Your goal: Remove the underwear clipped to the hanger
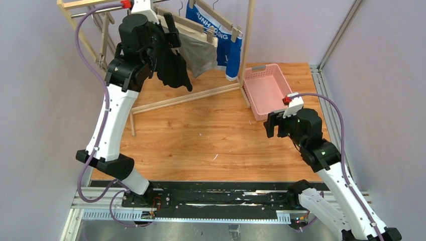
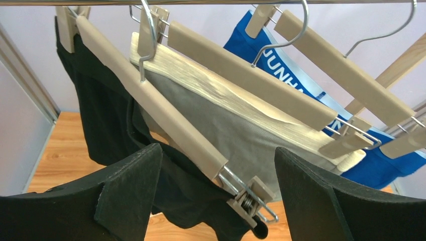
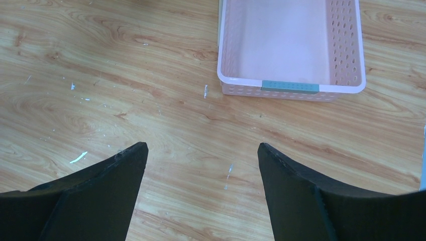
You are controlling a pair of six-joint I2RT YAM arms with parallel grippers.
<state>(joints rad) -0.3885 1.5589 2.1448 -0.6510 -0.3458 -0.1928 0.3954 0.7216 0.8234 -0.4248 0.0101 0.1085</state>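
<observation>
Waistband of the blue underwear (image 2: 281, 68): white capitals reading "JUNHA", the remainder hidden; the top view shows roughly "UNHAO…NG". No other text is legible.

This is looking like a robotics lab cell: aluminium framing (image 1: 339, 31) is edging plain walls (image 1: 30, 100) that are enclosing a wood-grain tabletop (image 1: 211, 135).

Wood-grain bench (image 1: 211, 140), pale lilac walls (image 1: 35, 90).
Even light; aluminium rails (image 1: 342, 31) in right corner; white scuffs (image 3: 78, 157) on the boards.
</observation>
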